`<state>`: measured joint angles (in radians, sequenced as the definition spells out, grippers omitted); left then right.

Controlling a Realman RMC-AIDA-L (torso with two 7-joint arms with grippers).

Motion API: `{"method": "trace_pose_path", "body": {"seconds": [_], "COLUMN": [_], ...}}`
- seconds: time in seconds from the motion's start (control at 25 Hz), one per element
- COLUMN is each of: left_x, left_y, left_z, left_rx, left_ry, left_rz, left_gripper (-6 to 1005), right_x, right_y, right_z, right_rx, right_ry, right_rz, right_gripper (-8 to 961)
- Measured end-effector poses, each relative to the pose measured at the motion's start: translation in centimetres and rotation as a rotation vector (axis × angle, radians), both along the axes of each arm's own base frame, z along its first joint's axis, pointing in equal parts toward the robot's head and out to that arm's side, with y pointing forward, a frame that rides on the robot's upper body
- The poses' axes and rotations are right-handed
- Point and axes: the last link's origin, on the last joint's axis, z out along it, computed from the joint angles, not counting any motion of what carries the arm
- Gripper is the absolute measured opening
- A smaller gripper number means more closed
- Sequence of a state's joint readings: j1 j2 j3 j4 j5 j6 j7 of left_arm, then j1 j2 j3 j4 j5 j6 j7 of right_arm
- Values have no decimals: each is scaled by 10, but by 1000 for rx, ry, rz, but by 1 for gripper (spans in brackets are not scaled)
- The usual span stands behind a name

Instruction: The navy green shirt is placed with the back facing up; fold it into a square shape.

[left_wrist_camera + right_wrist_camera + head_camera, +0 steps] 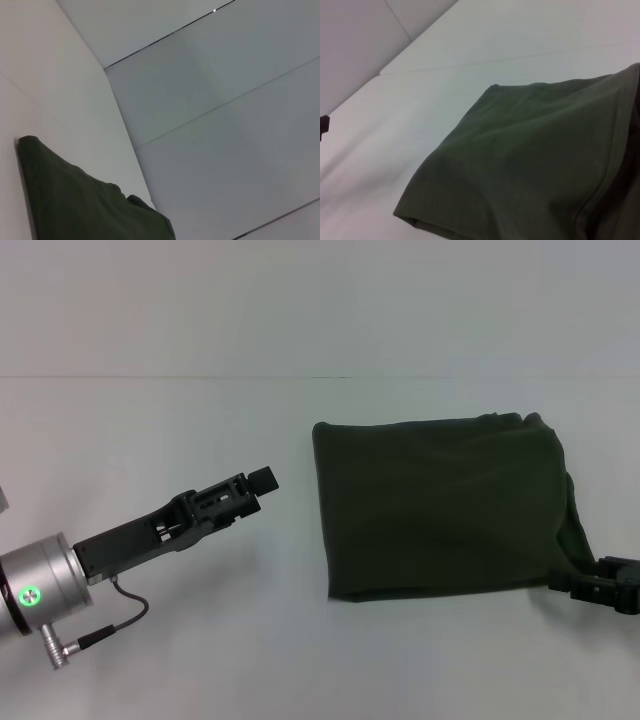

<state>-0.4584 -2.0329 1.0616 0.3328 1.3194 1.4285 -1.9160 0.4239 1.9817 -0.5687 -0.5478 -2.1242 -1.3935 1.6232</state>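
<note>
left tool (262,480) hovers over bare desk (150,420), left of the shirt and apart from it, pointing toward its left edge; fingertips are wide open, nothing between them, seen only in the head view. right tool (590,585) sits at the shirt's near right corner, mostly cut off by the frame edge; dark cloth meets its tip, but cannot tell whether it grips the cloth or how its fingers stand. neither wrist view shows its own arm's fingers. the navy green shirt (440,505) lies on the right half of the pale desk, folded to a rough rectangle, nearly square, dark olive, plain, no lettering showing. head view alone gives the whole outline: left and near edges fairly straight, far edge slightly wavy with a small bump near the far right corner, right side bulging and sagging toward the right tool. left wrist view catches only one corner of the shirt (75,205) low in frame, with a rumpled fold along its edge, and beyond it pale wall panels (225,100) with thin seams. right wrist view shows the shirt (530,165) close up: soft knit surface, gentle creases, a stitched hem seam running along one side, layered edges at the nearest corner, and a small dark object (324,126) at the frame edge, too cropped to name.
</note>
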Motion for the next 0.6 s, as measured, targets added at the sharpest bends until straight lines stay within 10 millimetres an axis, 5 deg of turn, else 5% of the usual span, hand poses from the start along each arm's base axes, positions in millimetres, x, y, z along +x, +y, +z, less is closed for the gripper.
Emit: {"method": "trace_pose_path", "body": {"seconds": [0.16,0.6], "left_x": [0,-3], "left_y": [-1,-3], "left_z": [-1,-1], "left_rx": [-5,-6], "left_ry": [4,5], "left_rz": [-2,7], "left_gripper": [833,833], "right_x": [0,12], "right_y": [-1,-16], "right_z": [1,5], "right_rx": [-6,6], "right_ry": [-5,6], "right_rz": [5,-31], "right_gripper": [735,277]}}
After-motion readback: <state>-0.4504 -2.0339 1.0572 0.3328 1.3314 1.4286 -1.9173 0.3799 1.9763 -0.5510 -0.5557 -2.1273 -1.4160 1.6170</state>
